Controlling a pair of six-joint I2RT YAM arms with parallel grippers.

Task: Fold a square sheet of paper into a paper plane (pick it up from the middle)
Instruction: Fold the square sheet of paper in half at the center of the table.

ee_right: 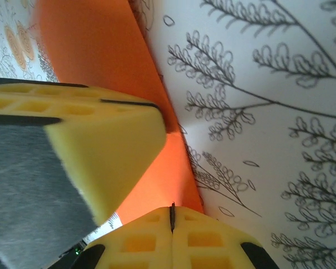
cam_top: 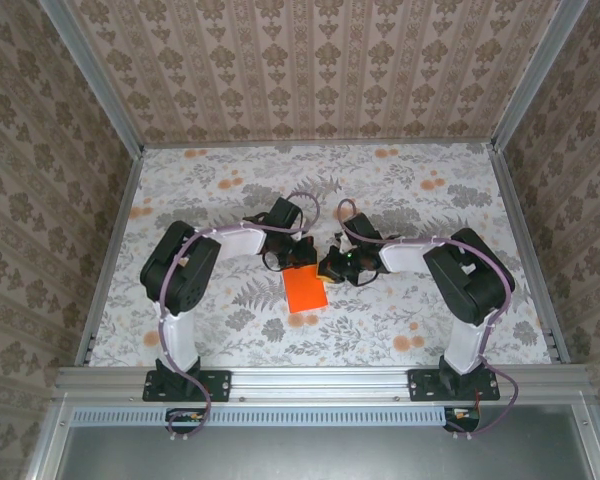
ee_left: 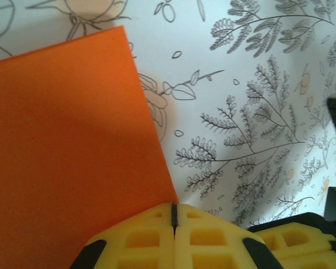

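Observation:
The vivid orange square sheet of paper (cam_top: 306,292) lies on the middle of the tablecloth, with both grippers at its upper right. My left gripper (cam_top: 301,261) is at the sheet's upper right, and in the left wrist view its yellow jaws (ee_left: 173,217) are pressed together where the sheet's (ee_left: 73,151) right edge meets them. My right gripper (cam_top: 331,268) sits at the upper right. Its jaws (ee_right: 172,217) are shut where the orange sheet (ee_right: 165,174) runs into the seam. The left gripper's yellow finger (ee_right: 101,145) is close beside it.
A flowered tablecloth (cam_top: 430,210) covers the table, with free room on all sides of the arms. Patterned walls (cam_top: 320,70) and metal rails (cam_top: 110,250) enclose it at the back and sides. The two wrists nearly touch above the sheet.

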